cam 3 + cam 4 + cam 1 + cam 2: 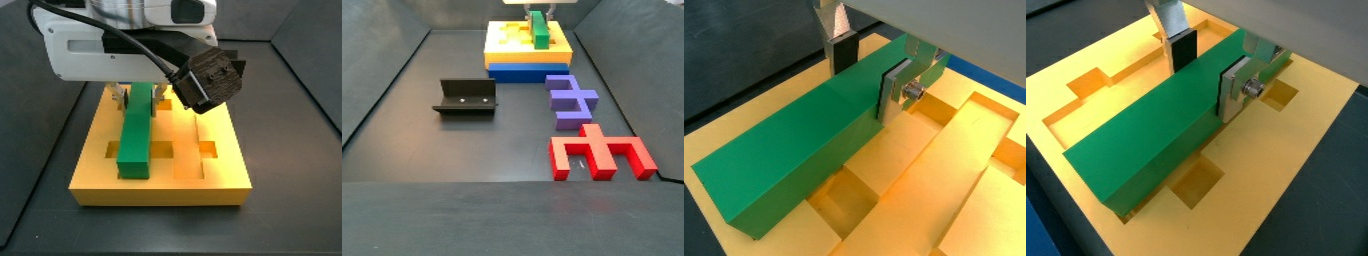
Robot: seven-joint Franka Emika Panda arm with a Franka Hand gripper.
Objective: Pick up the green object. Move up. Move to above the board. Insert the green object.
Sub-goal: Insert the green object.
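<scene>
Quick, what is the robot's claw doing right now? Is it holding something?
Gripper: shut on the long green rectangular bar, its silver fingers clamped on both sides, over the big yellow grooved board.

Light falls from above. In both wrist views the board [971,150] glows warm and saturated around the gripper [1207,68], and the green object [1160,130] between its fingers reads matte, without glare. The nearest silver finger [895,85] is slightly soft. In a side view the dark floor [462,150] below the gripper shows a dull sheen and soft, short shadows.
</scene>
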